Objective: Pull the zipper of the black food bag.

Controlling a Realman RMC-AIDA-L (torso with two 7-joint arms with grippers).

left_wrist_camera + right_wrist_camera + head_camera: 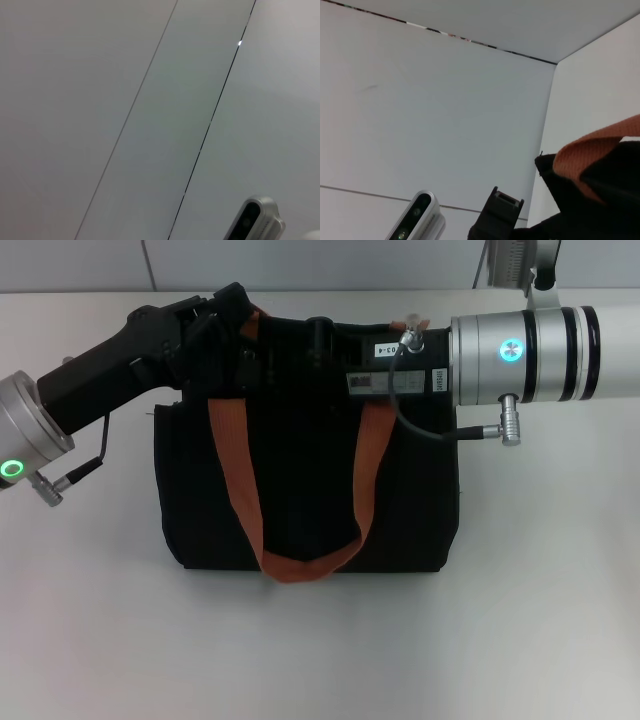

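Observation:
The black food bag (300, 490) stands upright in the middle of the white table, with a rust-orange handle (300, 565) hanging down its front. My left gripper (222, 332) reaches in from the left and sits at the bag's top left corner, by the handle's upper end. From the right, my right gripper (322, 340) lies along the bag's top edge near its middle. Both are black against the black fabric. The zipper is hidden behind the grippers. The right wrist view shows a bag (600, 205) corner with orange webbing (595, 155).
The white table (320, 660) spreads around the bag on all sides. A pale panelled wall (300, 260) runs behind it. A grey cable (425, 425) loops off my right wrist over the bag's top right. The left wrist view shows wall panels (125, 125) and a grey camera unit.

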